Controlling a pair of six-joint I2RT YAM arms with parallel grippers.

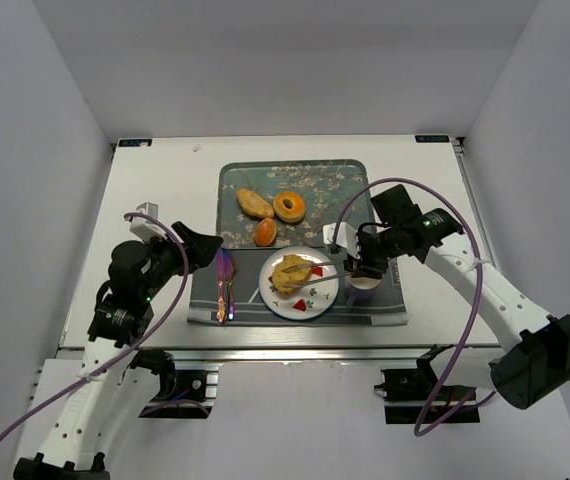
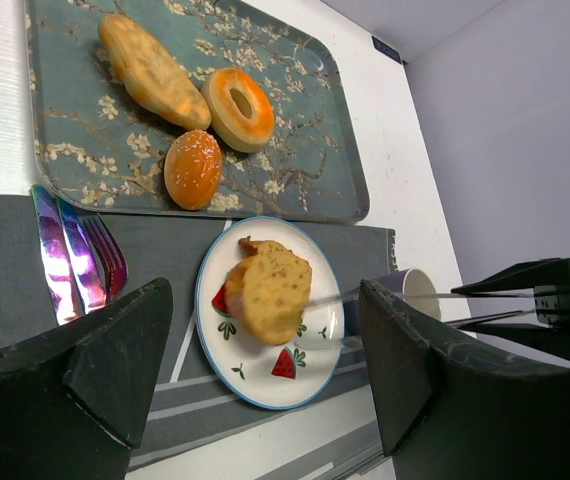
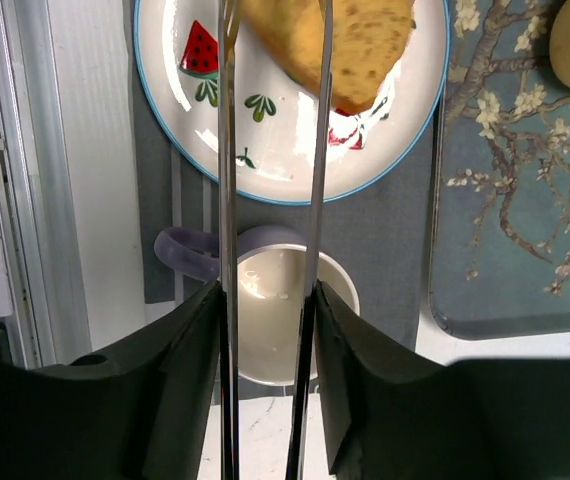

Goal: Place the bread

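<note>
A yellow speckled slice of bread [image 1: 290, 271] [image 2: 270, 290] [image 3: 350, 45] lies on the white watermelon plate [image 1: 317, 297] [image 2: 265, 378] [image 3: 275, 150]. My right gripper [image 1: 365, 262] [image 3: 268, 300] hangs over the mug, holding a pair of metal tongs [image 1: 327, 269] [image 3: 227, 200]. The tongs' two arms stand apart and reach out over the bread. Their tips run out of the right wrist view. My left gripper [image 1: 200, 245] [image 2: 263, 300] is open and holds nothing, hovering left of the plate above the cutlery.
A lilac mug [image 1: 362, 290] [image 3: 285, 320] stands right of the plate on the grey placemat [image 1: 390, 305]. The floral tray [image 1: 345, 190] behind holds a long loaf [image 1: 255, 203], a ring bun [image 1: 288, 207] and a round bun [image 1: 265, 232]. Cutlery [image 1: 224, 285] lies left of the plate.
</note>
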